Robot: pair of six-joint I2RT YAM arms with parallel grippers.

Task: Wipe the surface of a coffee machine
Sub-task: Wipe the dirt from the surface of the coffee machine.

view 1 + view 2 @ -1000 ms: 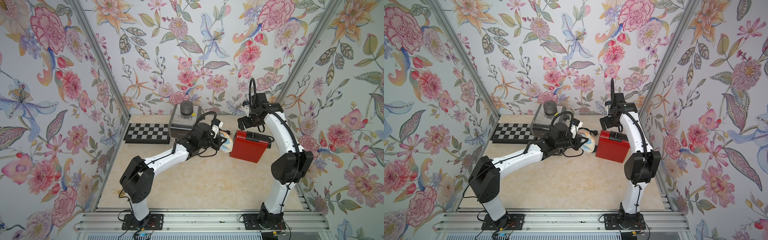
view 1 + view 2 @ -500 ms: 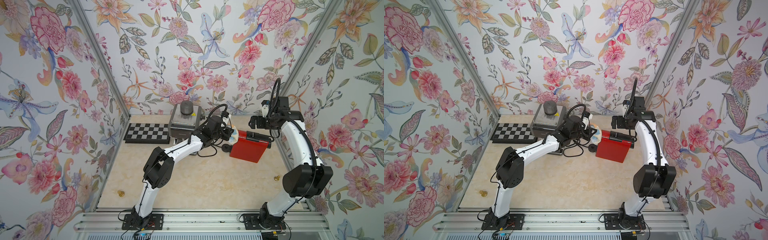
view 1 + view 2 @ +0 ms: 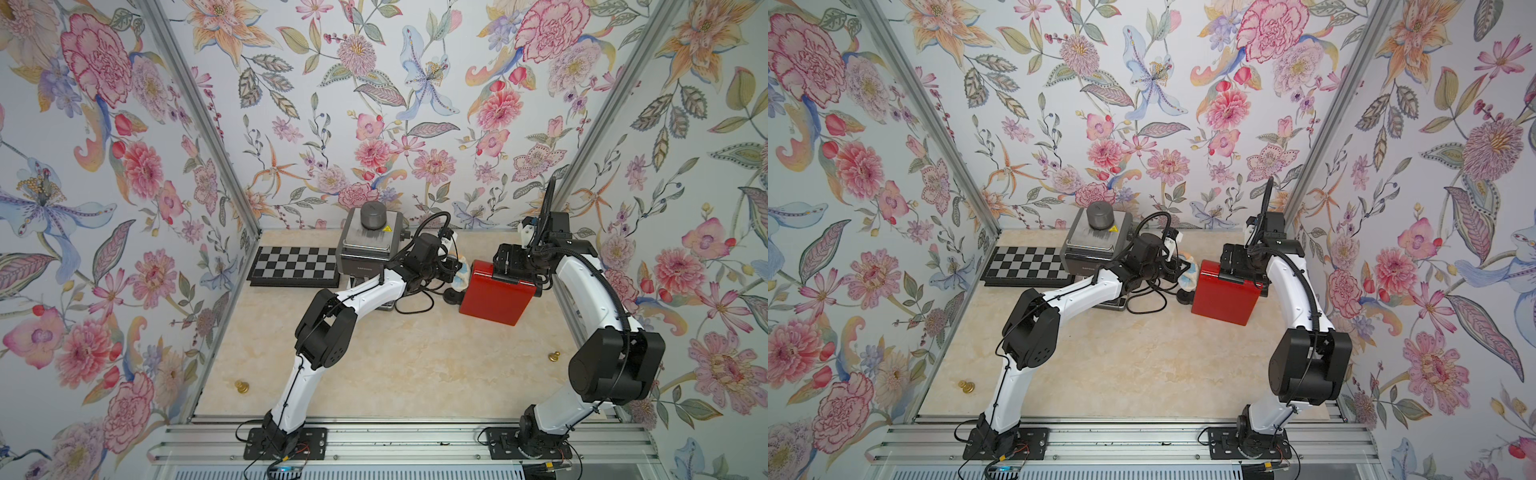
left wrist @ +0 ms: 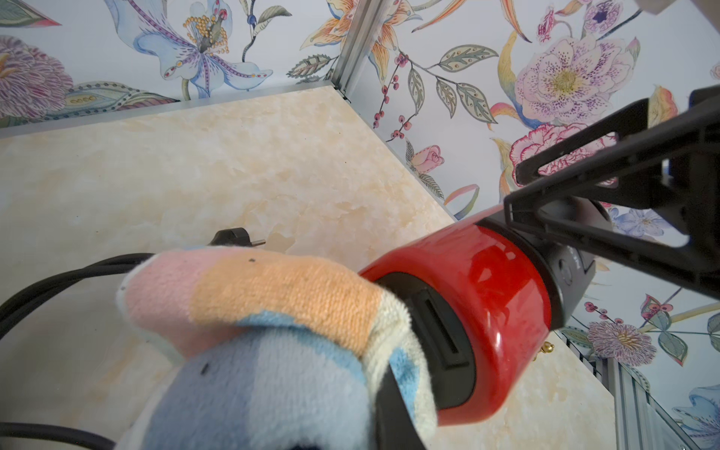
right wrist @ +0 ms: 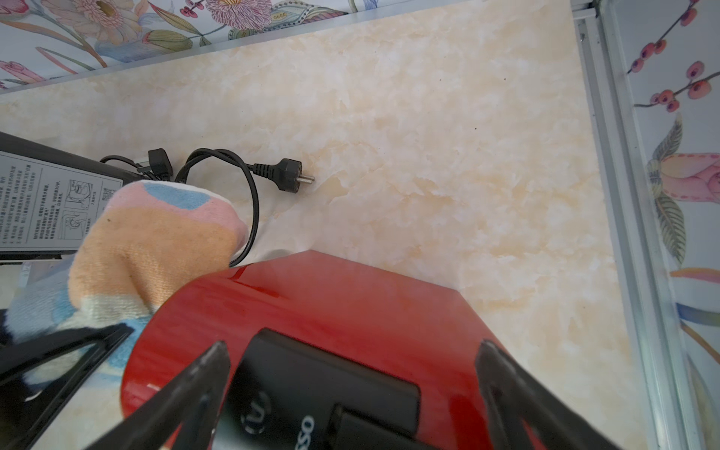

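The red coffee machine point(image 3: 494, 301) point(image 3: 1221, 301) stands at the right of the marble table. My left gripper point(image 3: 452, 271) is shut on a pastel striped cloth point(image 3: 462, 277) point(image 4: 272, 304) and holds it against the machine's left end point(image 4: 495, 292). Most of the left fingers are buried in the cloth. My right gripper point(image 5: 352, 348) point(image 3: 512, 268) is open over the machine's top point(image 5: 350, 307), with its fingers spread either side of the black panel point(image 5: 323, 374). The cloth point(image 5: 148, 249) bulges beside that top.
A grey appliance point(image 3: 368, 245) stands at the back, with a chessboard point(image 3: 293, 266) to its left. A black cable with a plug point(image 5: 288, 175) lies by the machine. Small brass pieces point(image 3: 241, 386) point(image 3: 552, 356) sit near the front. The right wall point(image 3: 582, 174) is close behind the right arm.
The left arm has stretched further back and right, carrying the cloth down along the machine's left end. The right arm's elbow swung right and its gripper settled over the machine's top.
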